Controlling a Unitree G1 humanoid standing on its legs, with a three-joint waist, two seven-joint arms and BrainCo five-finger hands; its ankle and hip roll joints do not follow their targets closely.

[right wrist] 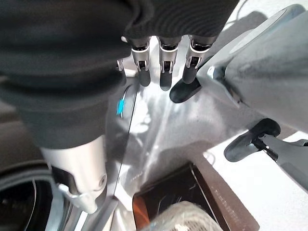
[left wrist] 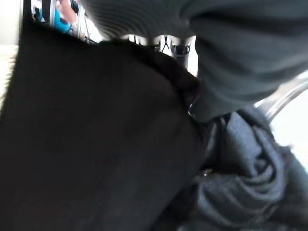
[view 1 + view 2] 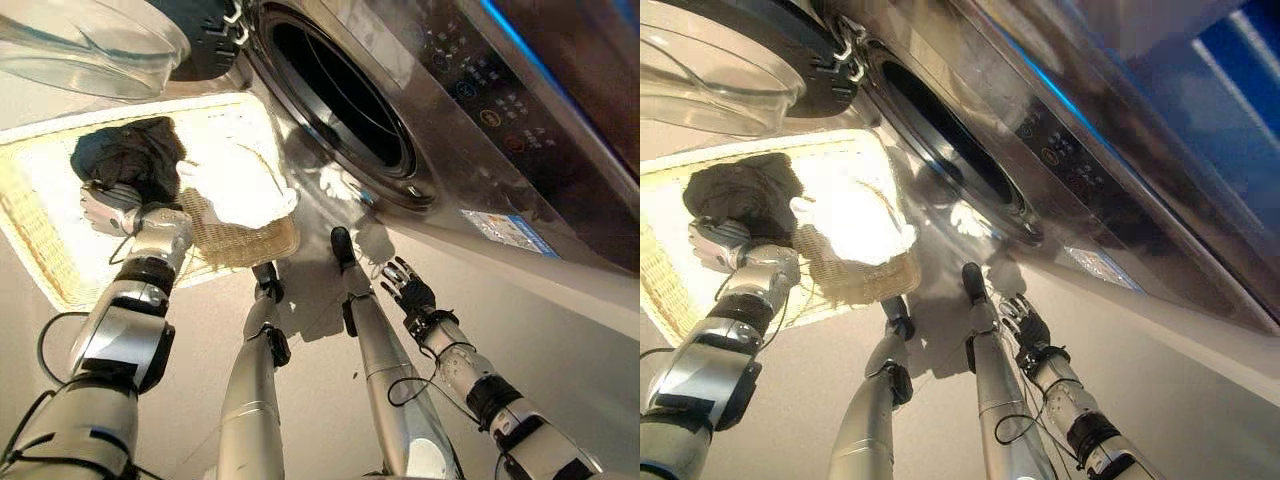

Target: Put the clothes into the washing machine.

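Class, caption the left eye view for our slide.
Left hand reaches the dark garment in the basket; washing machine open.

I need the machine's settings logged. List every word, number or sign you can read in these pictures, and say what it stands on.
Nothing can be read as text.
Control panel of the washing machine: small lit signs and print, too small to read.
Sticker on the washer front, under the panel: blue and white print, blurred.
Basket, dark clothes, white cloth: no print seen.
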